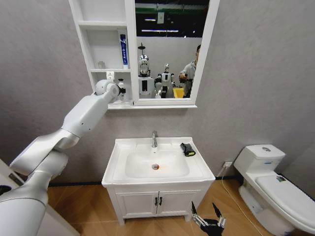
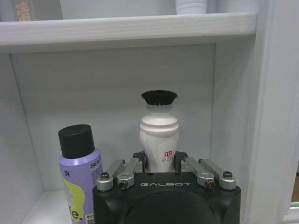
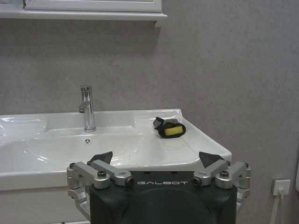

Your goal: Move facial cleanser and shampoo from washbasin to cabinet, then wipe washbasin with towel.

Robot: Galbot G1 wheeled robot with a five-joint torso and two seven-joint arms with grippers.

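In the cabinet [image 1: 104, 64], the left end effector [image 2: 161, 164] grips a white bottle [image 2: 159, 135], base hidden; right end effector [image 3: 156, 161] released.

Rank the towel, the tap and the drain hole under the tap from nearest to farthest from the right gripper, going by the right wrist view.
From the open right gripper, low in front of the washbasin:
1. Towel, on the near right rim.
2. Overflow hole, in the bowl's back wall.
3. Tap, behind it at the back edge, close to call with the hole.
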